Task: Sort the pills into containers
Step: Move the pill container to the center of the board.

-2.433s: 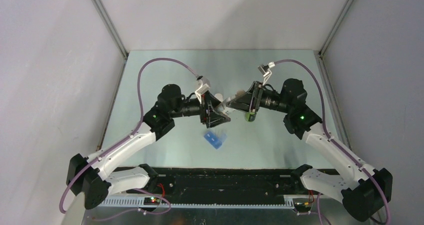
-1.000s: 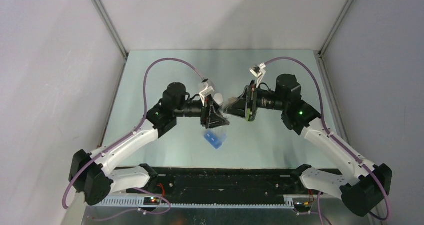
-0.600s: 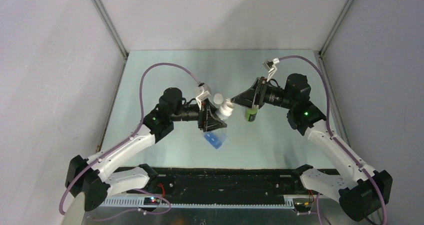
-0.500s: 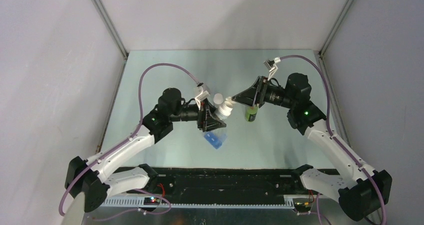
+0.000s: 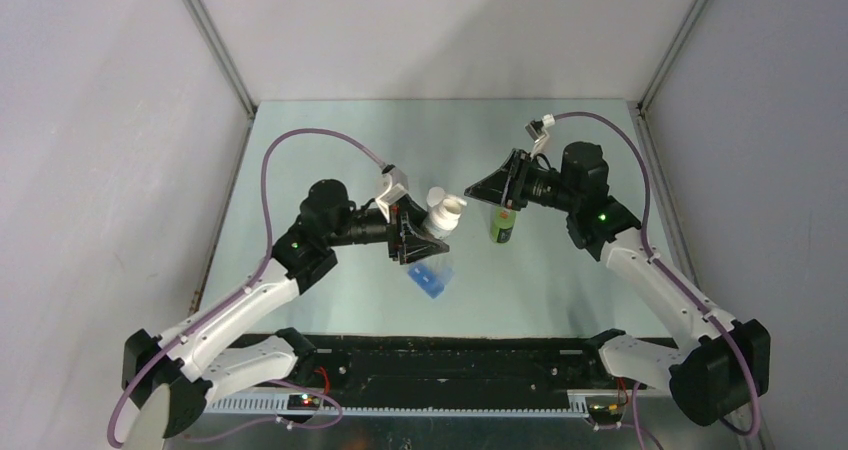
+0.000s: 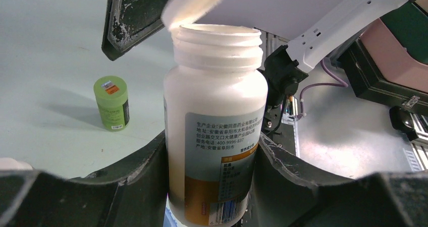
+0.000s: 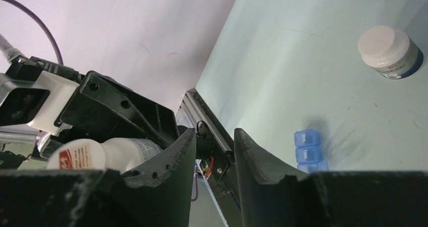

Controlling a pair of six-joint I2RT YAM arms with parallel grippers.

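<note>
Left claw clamps a white bottle, right claw stands narrowly apart; translucent blue pill box shows square compartments.

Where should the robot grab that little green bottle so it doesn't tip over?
The green bottle stands upright on the table, with nothing touching it. Best guess: come in from the side and close the jaws across its round body, below the cap, where the wall is straight.
</note>
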